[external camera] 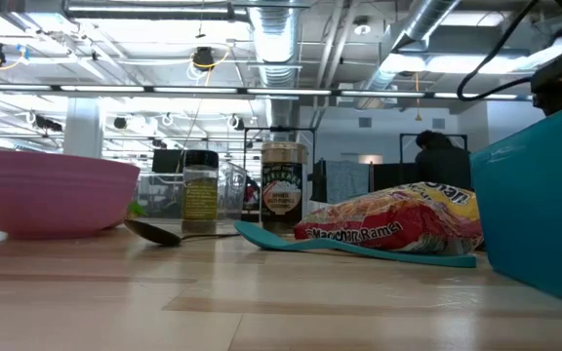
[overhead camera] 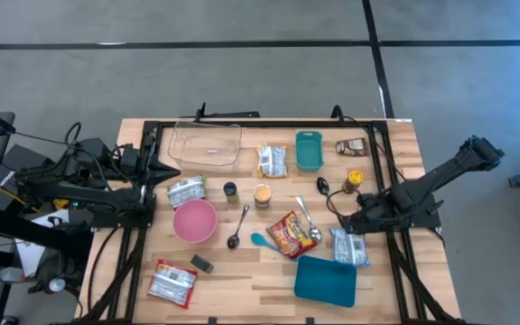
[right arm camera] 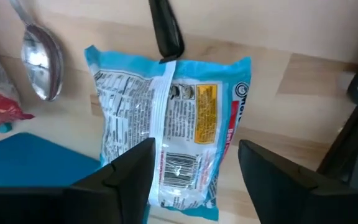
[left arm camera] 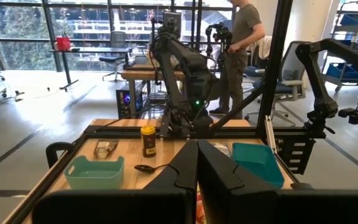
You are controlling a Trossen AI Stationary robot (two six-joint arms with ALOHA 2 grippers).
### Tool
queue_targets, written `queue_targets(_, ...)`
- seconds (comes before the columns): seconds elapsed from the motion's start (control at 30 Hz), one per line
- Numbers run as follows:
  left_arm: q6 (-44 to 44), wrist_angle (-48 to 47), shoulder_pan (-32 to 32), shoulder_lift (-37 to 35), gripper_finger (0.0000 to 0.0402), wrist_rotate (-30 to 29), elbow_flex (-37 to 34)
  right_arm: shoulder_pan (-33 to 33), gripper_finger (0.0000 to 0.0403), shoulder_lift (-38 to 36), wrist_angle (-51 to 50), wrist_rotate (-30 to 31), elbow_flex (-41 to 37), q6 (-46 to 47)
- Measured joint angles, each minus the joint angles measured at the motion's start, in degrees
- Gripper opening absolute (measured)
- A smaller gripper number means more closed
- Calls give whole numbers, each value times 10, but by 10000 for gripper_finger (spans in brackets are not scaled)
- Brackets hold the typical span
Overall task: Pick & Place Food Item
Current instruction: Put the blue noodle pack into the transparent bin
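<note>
The right gripper [right arm camera: 194,168] has its fingers [right arm camera: 129,168] about half open, one on each side of the blue packet [right arm camera: 173,124], hovering just above it without pinching it. The packet lies flat on the table [right arm camera: 303,81] with its back up: a barcode near the fingers, a yellow panel and blocks of small print that cannot be read. A black handle [right arm camera: 165,28] touches the packet's far end, a metal spoon [right arm camera: 41,53] lies just beside it, and a teal tray [right arm camera: 36,155] sits near one finger. From above, the right arm reaches in from the table's right edge, bent low, its gripper [overhead camera: 355,221] over the packet [overhead camera: 348,246], which lies between the red ramen bag [overhead camera: 289,233] and the right edge, just above the teal tray [overhead camera: 326,280]. The low view shows that red bag [external camera: 398,222] reading "Maruchan Ramen", resting on a teal spoon [external camera: 340,246], with two labelled spice jars [external camera: 283,188] behind. The left gripper [left arm camera: 196,174] has its fingers [left arm camera: 179,171] pressed together, parked at the table's left edge [overhead camera: 156,171].
</note>
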Motion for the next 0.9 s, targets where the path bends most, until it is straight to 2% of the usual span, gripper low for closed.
queue_targets(0.2,0,0,0,0,0,0,0,28,224,32,29,11,0,37)
queue_targets(0.43,0,0,0,0,0,0,0,73,224,53,52,64,0,91)
queue_targets(0.73,0,0,0,0,0,0,0,163,224,89,81,146,0,217)
queue_targets(0.9,0,0,0,0,0,0,0,184,224,126,112,154,0,223)
